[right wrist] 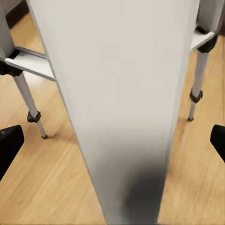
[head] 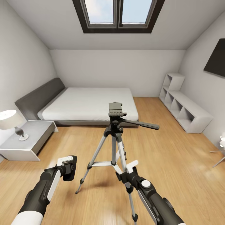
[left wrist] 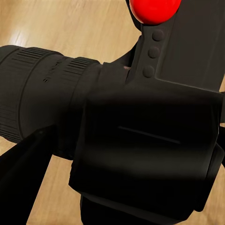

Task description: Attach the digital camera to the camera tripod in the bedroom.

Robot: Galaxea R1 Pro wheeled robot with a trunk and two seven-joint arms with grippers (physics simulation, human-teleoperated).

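Right gripper (head: 128, 173) — jaws spread wide astride a tripod (head: 115, 137) leg, not clamping; left gripper (head: 68, 168), left of the tripod and well below its head, grasps the camera (left wrist: 140, 140) — likely rigid, light, lens fragile, best held by its body.

The digital camera (left wrist: 140, 140) runs past the left wrist picture's edges at twelve, three and six o'clock. The camera tripod (head: 116, 147) has its near leg partly hidden behind the right gripper (head: 126, 173), whose fingertips cannot be made out.
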